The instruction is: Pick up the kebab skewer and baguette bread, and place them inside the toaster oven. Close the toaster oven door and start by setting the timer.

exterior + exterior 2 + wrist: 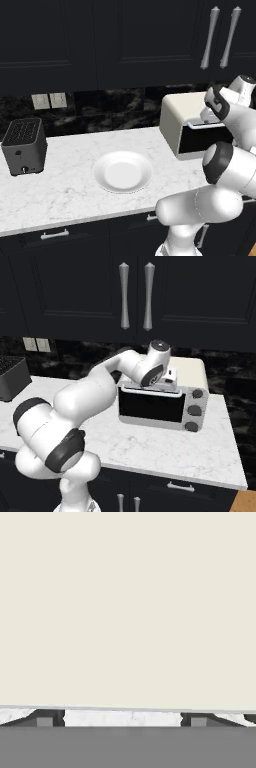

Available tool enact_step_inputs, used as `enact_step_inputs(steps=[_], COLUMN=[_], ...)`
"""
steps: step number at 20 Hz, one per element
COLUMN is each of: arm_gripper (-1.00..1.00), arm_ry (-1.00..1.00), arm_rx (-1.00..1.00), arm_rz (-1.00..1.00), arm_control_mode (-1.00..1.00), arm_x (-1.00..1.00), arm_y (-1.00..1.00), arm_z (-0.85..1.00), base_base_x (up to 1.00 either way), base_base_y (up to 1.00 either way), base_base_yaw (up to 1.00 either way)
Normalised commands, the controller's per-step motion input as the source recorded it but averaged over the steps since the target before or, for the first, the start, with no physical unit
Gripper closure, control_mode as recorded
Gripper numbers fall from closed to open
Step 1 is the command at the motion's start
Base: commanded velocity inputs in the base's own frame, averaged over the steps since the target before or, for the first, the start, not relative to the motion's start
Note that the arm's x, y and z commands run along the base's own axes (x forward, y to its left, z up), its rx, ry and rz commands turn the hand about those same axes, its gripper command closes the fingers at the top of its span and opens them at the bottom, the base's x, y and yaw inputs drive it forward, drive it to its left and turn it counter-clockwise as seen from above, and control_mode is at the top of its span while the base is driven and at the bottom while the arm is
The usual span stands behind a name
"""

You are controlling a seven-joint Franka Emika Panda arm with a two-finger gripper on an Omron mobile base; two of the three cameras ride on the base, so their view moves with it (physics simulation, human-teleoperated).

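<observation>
The cream-white toaster oven [192, 372] stands on the marble counter with its dark glass door [150, 406] upright against the front. Its silver bar handle [150, 391] runs along the door's top edge. My gripper [167, 379] hovers low over the oven's front top edge, just above that handle. In the hand view the oven's cream top [125, 607] is very close, and the two fingertips [45, 720] stand far apart with nothing between them, so the gripper [121, 720] is open. The kebab skewer and the baguette bread are out of view. The white plate [123, 171] holds nothing.
Three dark knobs [194, 410] sit on the oven's right side. A small black slot toaster [24, 145] stands at the counter's left. Dark upper cabinets with silver handles [135, 296] hang above. My arm hides the right part of the oven's front in the left base view.
</observation>
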Motion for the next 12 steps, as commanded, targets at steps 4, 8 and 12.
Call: enact_step_inputs(steps=[4, 8, 12], arm_gripper=[-1.0, -1.0, -1.0], arm_ry=[0.0, -0.04, -0.19], arm_rx=[0.0, -0.01, -0.03], arm_rz=[0.0, 0.0, 0.0], arm_control_mode=[-1.0, -1.0, -1.0], arm_x=[0.59, 0.63, 0.32], arm_y=[0.31, 0.41, 0.49], arm_z=[0.0, -0.09, -0.24], base_base_x=[0.0, 0.0, 0.0], base_base_y=[0.0, 0.0, 0.0], base_base_yaw=[0.0, 0.0, 0.0])
